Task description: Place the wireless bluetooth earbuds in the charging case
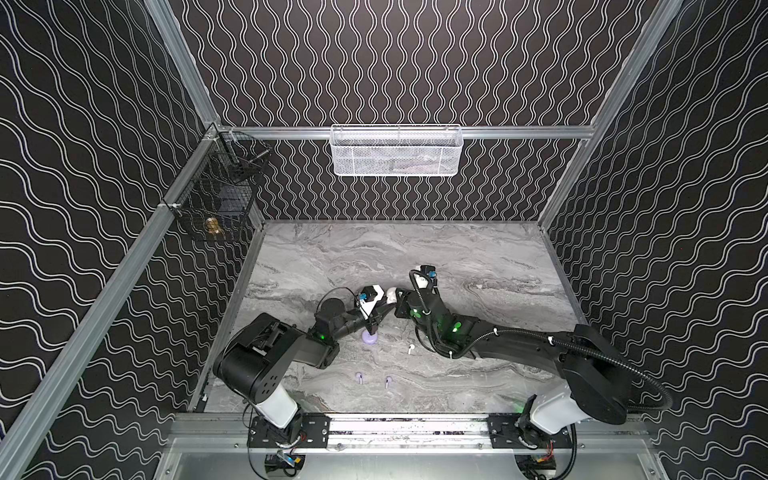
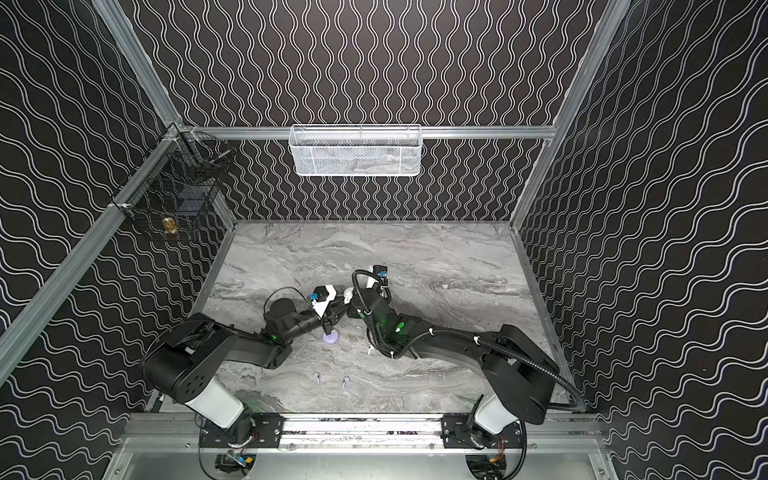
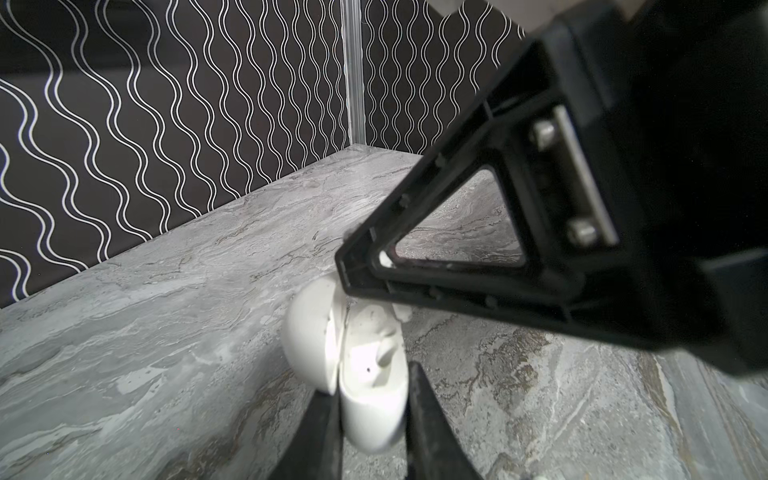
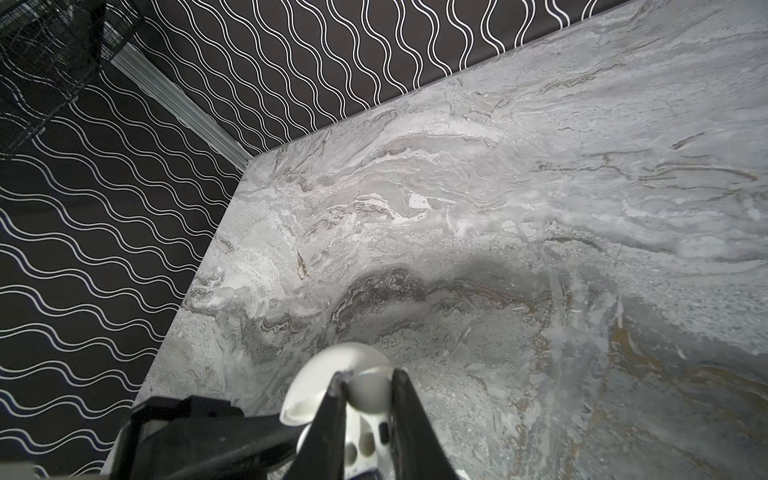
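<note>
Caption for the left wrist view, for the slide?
Left wrist view: left end effector clamps the open white charging case while the right end effector holds a white earbud at the case.

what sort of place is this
Probably a robot test cell: aluminium frame rails and wave-patterned black walls box in a marble-look tabletop, with two robot arms bolted to the front rail.

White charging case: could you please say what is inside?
The white charging case is open, showing moulded white recesses; the right end effector, gripping a white earbud, covers the rest.
</note>
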Controlling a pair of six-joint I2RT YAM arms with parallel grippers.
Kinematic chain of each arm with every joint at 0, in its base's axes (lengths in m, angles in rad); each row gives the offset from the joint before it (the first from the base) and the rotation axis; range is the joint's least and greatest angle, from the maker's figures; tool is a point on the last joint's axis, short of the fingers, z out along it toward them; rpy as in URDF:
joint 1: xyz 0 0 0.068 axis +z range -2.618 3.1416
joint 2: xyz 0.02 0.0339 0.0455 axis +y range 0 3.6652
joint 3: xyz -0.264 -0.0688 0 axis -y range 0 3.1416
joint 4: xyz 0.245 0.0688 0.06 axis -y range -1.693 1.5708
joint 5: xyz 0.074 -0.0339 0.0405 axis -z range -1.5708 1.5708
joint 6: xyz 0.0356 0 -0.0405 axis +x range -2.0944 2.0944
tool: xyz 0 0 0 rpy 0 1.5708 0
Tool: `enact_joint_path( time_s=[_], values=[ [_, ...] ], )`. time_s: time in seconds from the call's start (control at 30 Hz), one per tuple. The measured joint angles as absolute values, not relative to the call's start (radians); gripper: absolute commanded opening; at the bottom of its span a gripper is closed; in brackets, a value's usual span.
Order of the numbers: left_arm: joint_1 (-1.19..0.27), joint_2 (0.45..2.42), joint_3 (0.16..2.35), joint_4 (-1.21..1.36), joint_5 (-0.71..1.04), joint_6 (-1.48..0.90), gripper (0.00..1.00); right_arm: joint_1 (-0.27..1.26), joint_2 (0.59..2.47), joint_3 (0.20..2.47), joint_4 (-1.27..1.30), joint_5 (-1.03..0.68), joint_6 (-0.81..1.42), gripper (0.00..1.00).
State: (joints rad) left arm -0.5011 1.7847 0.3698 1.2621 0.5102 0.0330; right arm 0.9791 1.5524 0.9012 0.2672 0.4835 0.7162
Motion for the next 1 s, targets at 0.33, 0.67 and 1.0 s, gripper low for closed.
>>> enact_joint_path(
  time_s=[0.33, 0.67, 1.0],
  values=[
    [-0.500, 1.785, 0.370, 1.261, 0.509, 0.033, 0.20, 0.979, 1.572, 0.918, 0.280, 0.484, 0.713, 0.21],
    [-0.499, 1.785, 0.369, 1.259, 0.507, 0.033, 0.20, 0.979, 1.579, 0.904, 0.317, 0.481, 0.715, 0.21],
    [-0.487, 1.785, 0.366, 1.269, 0.520, 0.022, 0.20, 0.981, 1.572, 0.839, 0.376, 0.480, 0.718, 0.21]
  ],
)
